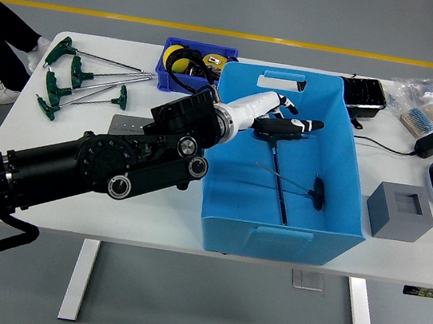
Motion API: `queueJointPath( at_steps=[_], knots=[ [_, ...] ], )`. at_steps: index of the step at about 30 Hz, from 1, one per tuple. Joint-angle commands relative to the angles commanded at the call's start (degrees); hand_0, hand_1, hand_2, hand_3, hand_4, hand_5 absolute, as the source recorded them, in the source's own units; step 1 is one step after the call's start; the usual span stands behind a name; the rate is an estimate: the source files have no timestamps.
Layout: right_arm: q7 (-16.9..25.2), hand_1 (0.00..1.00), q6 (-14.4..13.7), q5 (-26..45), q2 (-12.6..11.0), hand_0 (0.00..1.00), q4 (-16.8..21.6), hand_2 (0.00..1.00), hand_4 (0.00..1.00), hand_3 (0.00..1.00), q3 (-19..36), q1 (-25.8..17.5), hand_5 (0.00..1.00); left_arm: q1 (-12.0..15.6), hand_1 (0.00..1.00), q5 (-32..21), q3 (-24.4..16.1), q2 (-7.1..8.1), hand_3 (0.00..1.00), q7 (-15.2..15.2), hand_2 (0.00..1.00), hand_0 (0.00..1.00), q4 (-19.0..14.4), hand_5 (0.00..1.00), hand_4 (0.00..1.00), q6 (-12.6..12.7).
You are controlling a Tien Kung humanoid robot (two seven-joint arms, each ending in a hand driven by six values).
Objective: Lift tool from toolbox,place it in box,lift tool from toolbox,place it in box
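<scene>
My left hand [290,124] hangs over the far part of the big blue box [348,140], fingers stretched out and holding nothing. Two T-handle tools lie on the box floor. One has its dark handle [272,131] just under my fingers and its shaft running toward the near wall. The other has its handle [318,194] at the right and a thin shaft pointing left. Several green T-handle tools [74,82] lie on the table at the far left. My right arm is out of view.
A small blue bin [190,66] with a yellow ball stands behind my forearm. A grey plate [124,127] lies left of the box. At the right are a grey block [402,211], a black tray [365,93], bags [427,99] and a charger [431,144]. A person's leg [2,51] is at the left edge.
</scene>
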Motion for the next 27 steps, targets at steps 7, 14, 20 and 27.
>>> queueJointPath(
  at_steps=[7,14,20,27],
  knots=[
    [0.7,0.648,0.0,2.1,0.2,0.655,-0.2,0.716,0.813,0.562,-0.9,-0.5,0.753,11.2,0.852,16.8,-11.2,5.62,0.836,-9.7,0.921,0.813,-13.1,0.92,0.892,12.5],
    [1.7,0.648,0.1,5.2,0.2,0.654,-0.4,0.715,0.812,0.562,-2.2,-1.0,0.753,26.9,0.856,31.6,-20.8,16.05,0.822,-19.4,0.949,0.821,-25.9,0.871,0.884,11.9],
    [2.3,0.649,0.7,6.2,0.0,0.652,-0.6,0.715,0.811,0.564,-2.6,-1.5,0.75,40.9,0.861,30.1,-28.3,19.48,0.805,-28.7,0.963,0.829,-32.3,0.828,0.879,14.0],
    [2.2,0.648,0.5,6.0,0.5,0.651,-0.7,0.714,0.812,0.566,-2.3,-2.1,0.749,56.9,0.857,19.0,-31.7,13.11,0.79,-32.6,0.958,0.825,-29.0,0.791,0.868,12.7]
  ],
)
